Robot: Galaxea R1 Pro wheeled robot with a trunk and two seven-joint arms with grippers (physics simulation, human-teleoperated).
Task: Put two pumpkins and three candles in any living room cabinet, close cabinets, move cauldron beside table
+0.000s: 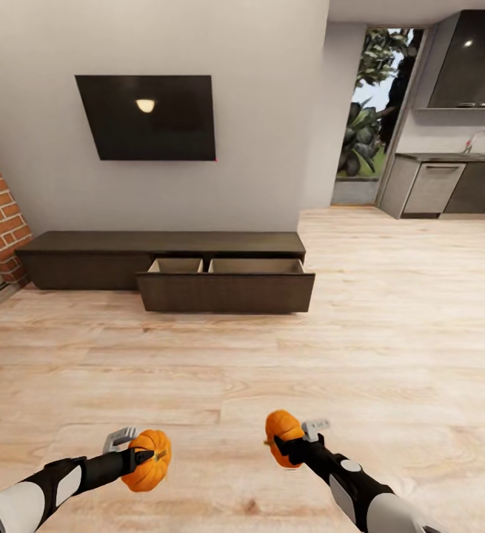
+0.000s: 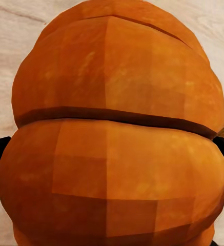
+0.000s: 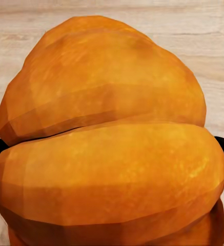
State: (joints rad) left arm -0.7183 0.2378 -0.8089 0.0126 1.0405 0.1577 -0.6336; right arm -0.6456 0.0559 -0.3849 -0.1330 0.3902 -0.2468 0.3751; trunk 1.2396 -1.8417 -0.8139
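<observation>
No text, label, brand, number or sign can be read anywhere.

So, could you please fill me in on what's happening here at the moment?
The robot is carrying two pumpkins across the wooden floor, one in each gripper. The left gripper is shut on the left pumpkin and the right gripper is shut on the right pumpkin. Ahead, against the wall under the TV, stands the low dark cabinet with its drawer pulled open. Nothing is visible inside it from here.
</observation>
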